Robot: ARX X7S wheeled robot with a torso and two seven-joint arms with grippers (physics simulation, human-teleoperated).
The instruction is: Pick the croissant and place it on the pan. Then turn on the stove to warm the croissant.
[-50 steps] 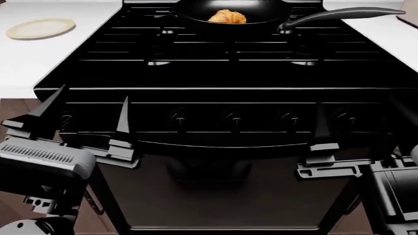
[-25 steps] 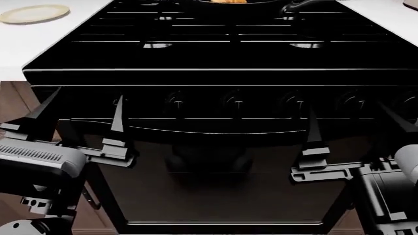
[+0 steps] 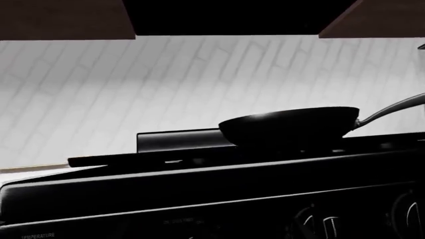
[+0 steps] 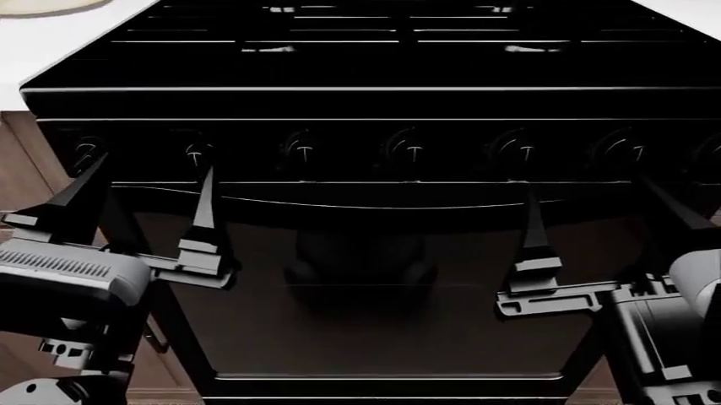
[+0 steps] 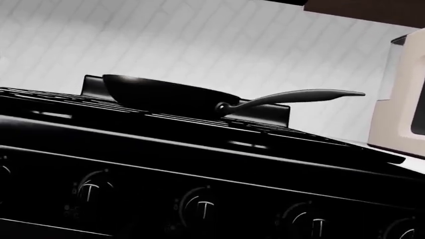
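Two tools sit nearest in the head view, both low in front of the stove (image 4: 372, 101) and holding nothing. The left tool (image 4: 141, 198) has its two dark pointed fingers spread wide apart, released, their tips reaching up to the level of the knob row at the stove's left end. The right tool (image 4: 603, 211) is likewise spread and released, one finger standing upright below the knobs right of centre, the other slanting up and to the left from near the right edge of the view.

Behind the fingers, the oven door (image 4: 360, 295) fills the lower middle, with its handle bar (image 4: 372, 215) running across above it. Above that comes the row of round knobs (image 4: 408, 152), each with a pale pointer mark. Farther still, the grates (image 4: 372, 34) cover the stove top, and a strip of white desk (image 4: 51, 51) shows at far left with the edge of a cream plate (image 4: 46, 5) on it.

The pan (image 3: 289, 128) is out of the head view; both wrist views show it resting on the far grates, its long handle (image 5: 292, 97) reaching to the right. Its wall hides the inside, so the croissant cannot be seen. A beige coffee machine (image 5: 401, 94) stands to the right of the stove, against a white tiled wall (image 3: 133, 84).
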